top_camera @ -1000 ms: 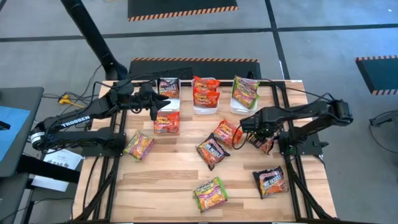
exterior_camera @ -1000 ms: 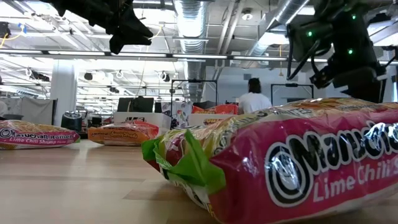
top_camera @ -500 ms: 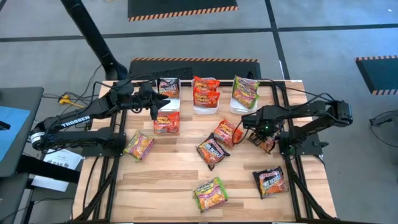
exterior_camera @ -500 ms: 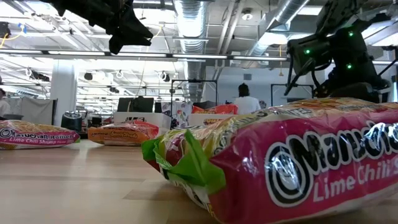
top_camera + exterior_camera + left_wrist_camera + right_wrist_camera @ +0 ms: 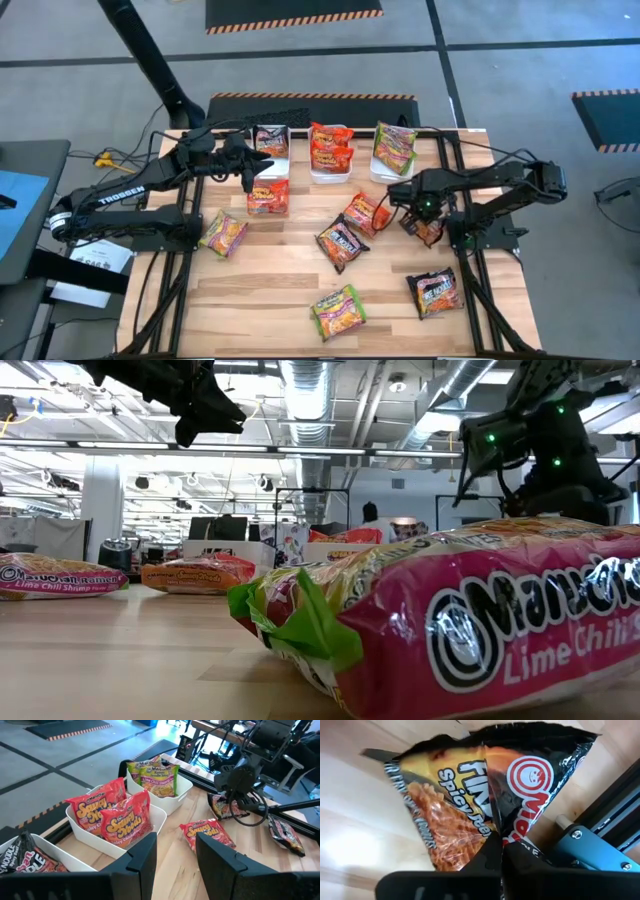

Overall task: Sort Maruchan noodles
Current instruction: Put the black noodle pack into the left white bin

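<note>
right gripper (image 5: pixel 495 847) pinched on dark packet (image 5: pixel 490 790) (left arm over bins)

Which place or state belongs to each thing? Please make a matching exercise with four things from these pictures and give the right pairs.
Things:
1. right gripper
2. left gripper
3. green packet
4. middle bin

Places or states:
A. holds red-orange packets
B. lies alone near the table's front edge
C. shut on a black packet at the table's right side
D. open, raised near the left bin

Pairs: 1-C, 2-D, 3-B, 4-A
</note>
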